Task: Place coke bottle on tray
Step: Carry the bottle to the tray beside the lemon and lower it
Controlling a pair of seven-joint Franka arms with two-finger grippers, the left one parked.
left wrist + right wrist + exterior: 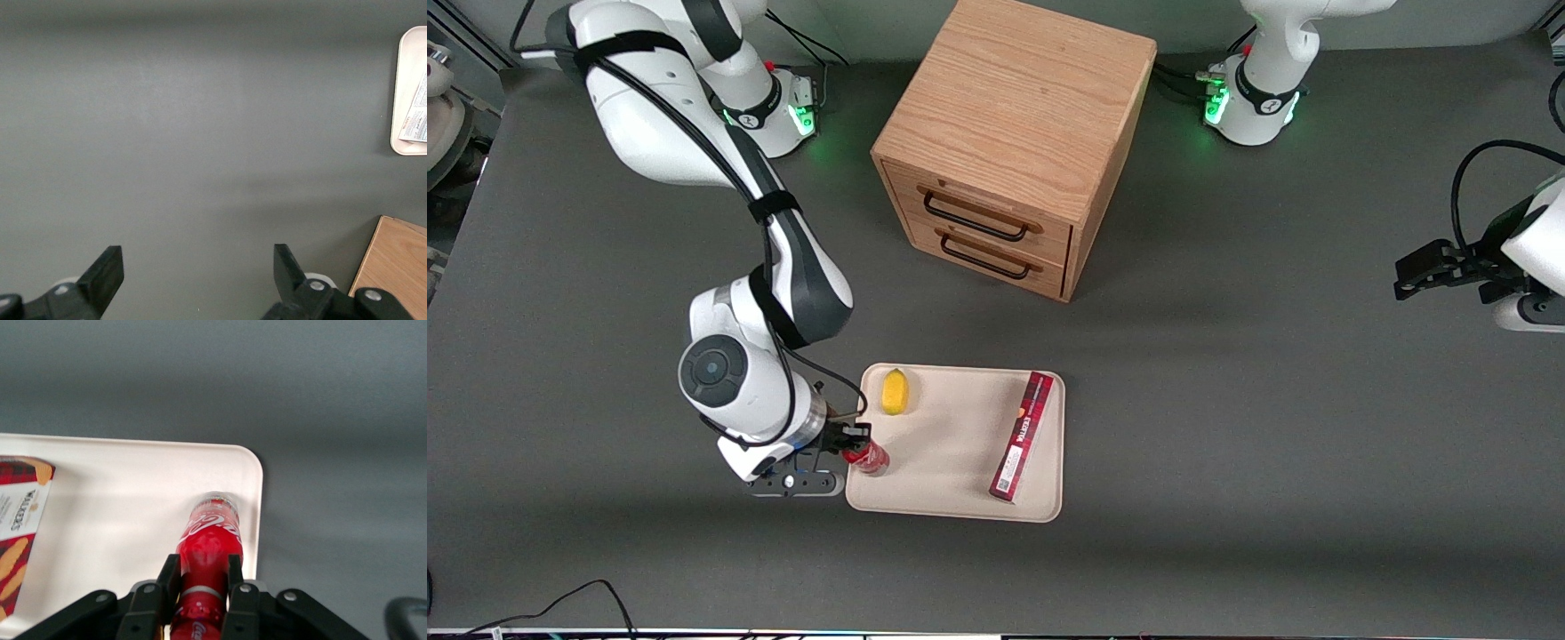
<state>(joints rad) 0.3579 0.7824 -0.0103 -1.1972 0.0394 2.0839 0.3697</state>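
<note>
The small red coke bottle point(869, 457) with white script logo is held upright between my gripper's fingers point(855, 442) at the cream tray's point(951, 444) edge toward the working arm's end, near the corner closest to the front camera. In the right wrist view the gripper point(202, 577) is shut on the bottle point(210, 543) at its neck, and the bottle's base stands on or just above the tray floor point(127, 513); I cannot tell which.
On the tray lie a yellow lemon point(895, 392) and a long dark-red box point(1022, 436), which also shows in the right wrist view point(20, 520). A wooden two-drawer cabinet point(1014, 142) stands farther from the front camera than the tray.
</note>
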